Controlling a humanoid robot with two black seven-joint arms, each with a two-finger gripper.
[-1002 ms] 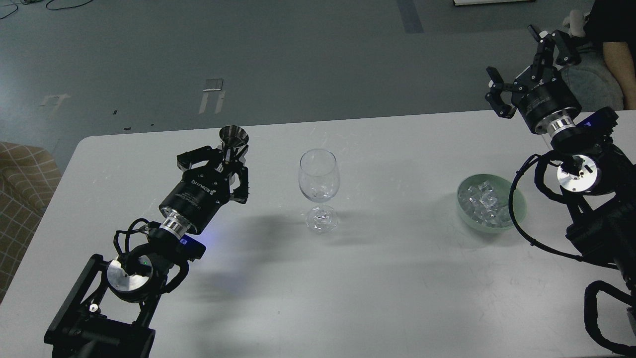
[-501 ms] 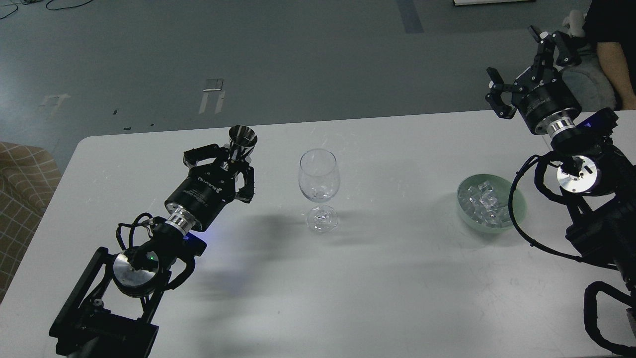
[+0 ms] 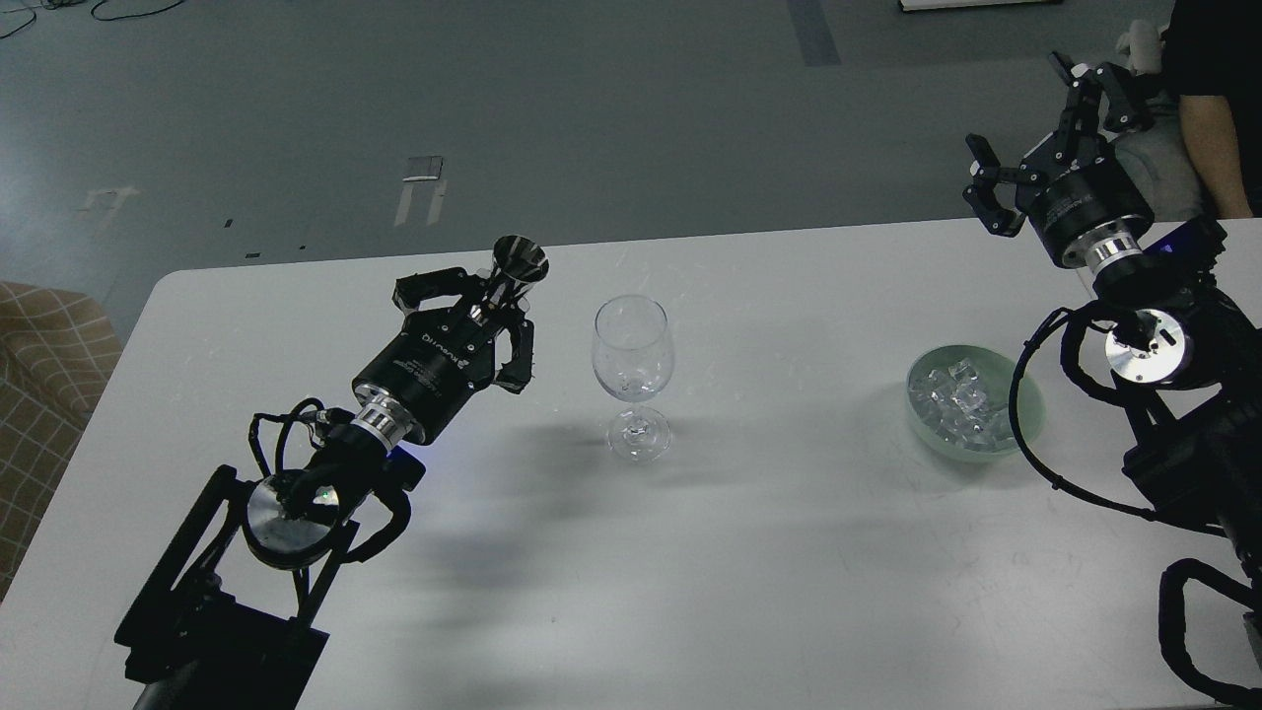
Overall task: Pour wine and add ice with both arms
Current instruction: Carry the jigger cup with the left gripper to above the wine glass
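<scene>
An empty clear stemmed wine glass (image 3: 632,373) stands upright on the white table (image 3: 789,552) near its middle. My left gripper (image 3: 485,308) is shut on a small steel measuring cup (image 3: 518,263), held above the table just left of the glass rim and tilted toward it. A pale green bowl (image 3: 1025,409) to the right holds the ice (image 3: 956,399), a heap of small clear cubes. My right gripper (image 3: 1030,123) is open and empty, raised beyond the table's far right edge, above and behind the bowl.
A person's arm in a black sleeve (image 3: 1208,108) is at the top right, close to the right gripper. A checked brown seat (image 3: 39,385) stands left of the table. The grey floor (image 3: 592,118) lies beyond the far edge.
My left arm has carried the steel cup to the right and a little up, closer to the wine glass, tilting it more. The right arm, glass and bowl have not moved.
</scene>
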